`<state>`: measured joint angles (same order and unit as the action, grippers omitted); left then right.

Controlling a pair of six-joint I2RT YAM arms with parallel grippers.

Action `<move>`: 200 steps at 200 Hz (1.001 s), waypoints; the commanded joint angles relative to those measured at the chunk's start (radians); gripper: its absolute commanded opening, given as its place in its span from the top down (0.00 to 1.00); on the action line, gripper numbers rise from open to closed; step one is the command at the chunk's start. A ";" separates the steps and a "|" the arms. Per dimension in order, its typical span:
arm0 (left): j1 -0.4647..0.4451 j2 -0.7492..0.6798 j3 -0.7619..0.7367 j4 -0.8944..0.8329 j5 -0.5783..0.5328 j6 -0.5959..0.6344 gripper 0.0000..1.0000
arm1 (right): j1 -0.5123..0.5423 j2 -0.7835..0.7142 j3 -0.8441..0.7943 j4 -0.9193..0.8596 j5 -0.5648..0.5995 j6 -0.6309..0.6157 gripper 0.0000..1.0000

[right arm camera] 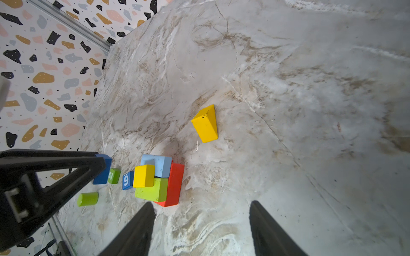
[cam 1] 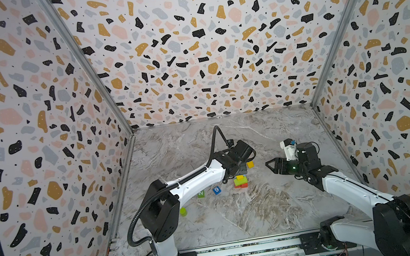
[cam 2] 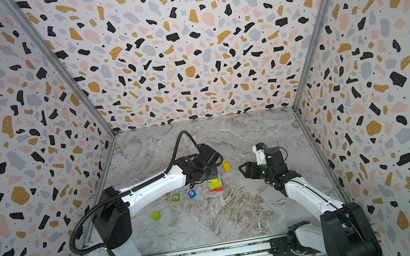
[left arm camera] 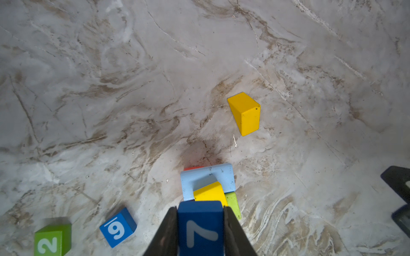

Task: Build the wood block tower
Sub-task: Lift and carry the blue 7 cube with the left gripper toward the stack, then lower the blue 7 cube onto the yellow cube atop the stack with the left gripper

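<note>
Step in hand: judged to be the placing of the dark blue cube numbered 7 (left arm camera: 200,232) on the wood block tower (right arm camera: 159,180).
Left jaws: the left gripper (left arm camera: 200,208) is clamped on two opposite side faces of the dark blue cube numbered 7, with the numeral face toward the wrist camera.
Right jaws: the right gripper (right arm camera: 202,205) stands wide apart and empty, near the tower on the robot's right, touching nothing.
Tower as built: red bricks (right arm camera: 175,186) lie on the bench (left arm camera: 111,88). A lime slab (right arm camera: 152,191) and a light blue slab (right arm camera: 162,165) lie side by side on them. A yellow cube (right arm camera: 144,176) sits on top, straddling both slabs and turned a little askew.
Held cube relative to tower: it is raised clear and touches nothing. In the left wrist view the yellow cube shows just past its leading edge, so it appears near the tower but not yet centred.
Loose blocks: a second yellow block (left arm camera: 245,114), blue cube 9 (left arm camera: 117,228), green cube 2 (left arm camera: 52,240) and a lime cylinder (cam 1: 183,211) all lie apart from the tower.
Doing it well: the held cube should probably be centred over the yellow cube, squared to its faces and lowered straight down. The jaws should part only once it rests, then rise vertically.
Risk: the top footing is small and skewed, so a sideways nudge would likely shift or topple it.
</note>
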<state>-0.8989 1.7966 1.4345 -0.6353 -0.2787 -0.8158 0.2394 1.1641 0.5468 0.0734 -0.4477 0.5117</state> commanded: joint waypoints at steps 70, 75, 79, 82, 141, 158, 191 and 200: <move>-0.020 0.039 0.004 0.023 -0.026 -0.112 0.71 | -0.004 -0.053 -0.023 0.019 -0.042 0.014 0.30; -0.021 0.043 0.005 0.023 -0.028 -0.115 0.71 | -0.003 -0.054 -0.023 0.020 -0.046 0.015 0.30; -0.022 0.045 0.004 0.025 -0.028 -0.119 0.71 | -0.003 -0.055 -0.024 0.019 -0.047 0.014 0.30; -0.024 0.046 0.005 0.025 -0.029 -0.121 0.71 | -0.003 -0.055 -0.024 0.020 -0.048 0.014 0.30; -0.028 0.060 0.001 0.029 -0.039 -0.141 0.71 | -0.003 -0.063 -0.030 0.028 -0.053 0.023 0.29; -0.032 0.064 0.002 0.030 -0.040 -0.146 0.71 | -0.004 -0.060 -0.029 0.031 -0.058 0.022 0.29; -0.040 0.082 0.006 0.037 -0.041 -0.154 0.71 | -0.004 -0.063 -0.033 0.032 -0.059 0.024 0.29; -0.041 0.087 0.009 0.036 -0.042 -0.154 0.71 | -0.005 -0.064 -0.033 0.031 -0.059 0.023 0.29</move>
<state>-0.9310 1.8580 1.4342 -0.6155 -0.2985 -0.9581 0.2394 1.1244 0.5213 0.0898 -0.4976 0.5312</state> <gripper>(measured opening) 0.290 0.708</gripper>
